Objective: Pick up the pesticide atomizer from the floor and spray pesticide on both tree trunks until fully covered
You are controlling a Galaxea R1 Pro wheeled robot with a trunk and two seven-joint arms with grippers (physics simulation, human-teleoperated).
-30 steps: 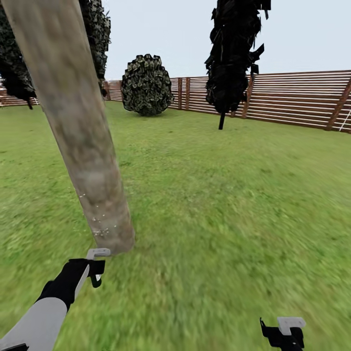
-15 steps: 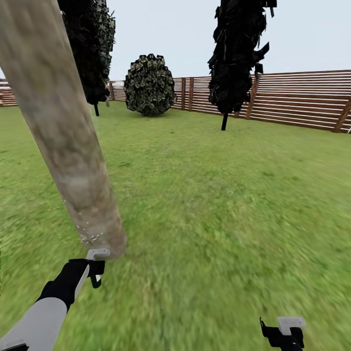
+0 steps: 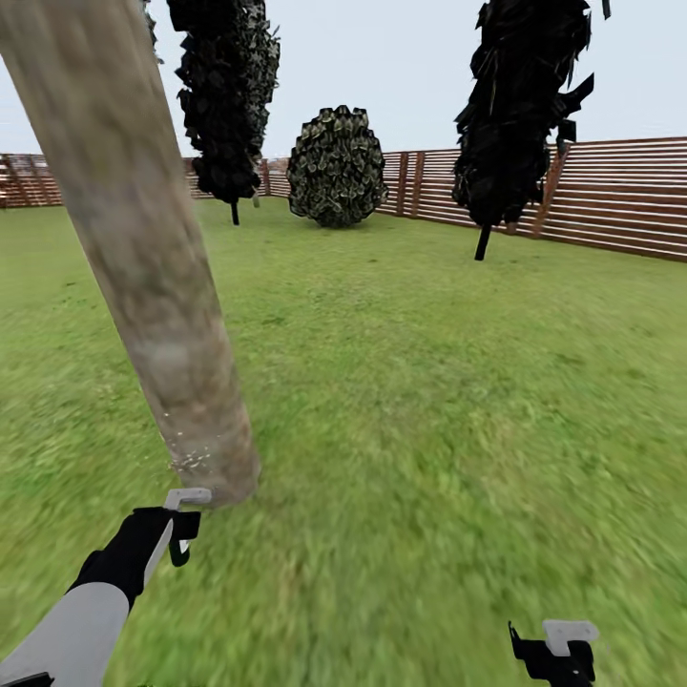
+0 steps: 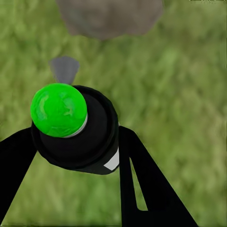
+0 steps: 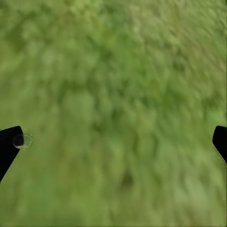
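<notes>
While the left hand (image 3: 181,525) is clenching the pesticide atomizer (image 4: 71,127), the tree trunk (image 3: 157,286) is rising just beyond at twelve o'clock, leaning toward eleven, and the farther right hand (image 3: 553,649) is hanging released.

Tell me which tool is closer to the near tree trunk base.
Left. The left tool, holding the pesticide atomizer, sits just below the tree trunk base. The right tool hangs over open grass, well off to the trunk's right.
</notes>
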